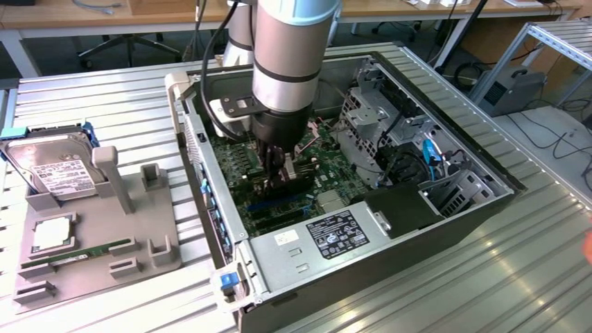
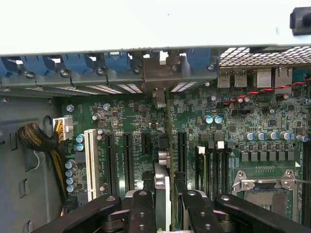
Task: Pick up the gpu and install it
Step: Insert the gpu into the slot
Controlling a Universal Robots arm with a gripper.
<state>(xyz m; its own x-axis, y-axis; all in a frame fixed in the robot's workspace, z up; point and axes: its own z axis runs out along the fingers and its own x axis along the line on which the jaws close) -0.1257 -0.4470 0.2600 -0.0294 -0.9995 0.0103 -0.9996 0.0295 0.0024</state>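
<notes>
Your black two-fingered gripper (image 2: 163, 206) is closed on the thin dark gpu card (image 2: 164, 145), which you see edge-on in the wrist view, pinched between the black fingers (image 2: 141, 208) and standing upright over the green motherboard (image 2: 233, 131). The card's silvery metal end bracket (image 2: 160, 73) sits against the rear wall of the case, among the blue slot clips (image 2: 116, 60). On the board, a white expansion slot (image 2: 90, 158) lies beside several black slots, and the metal-framed processor socket (image 2: 265, 182) is off to the other side of the card. In the exterior view, the gripper (image 1: 277, 173) reaches down into the open grey computer case (image 1: 462, 208) at the centre, with the silver and grey arm (image 1: 288, 55) rising toward 12 o'clock. At about 9 o'clock, well apart from the case, a grey parts holder (image 1: 138, 229) carries a boxy silver hard drive with a white label (image 1: 55, 170) and a slim green RAM stick (image 1: 79, 255).
</notes>
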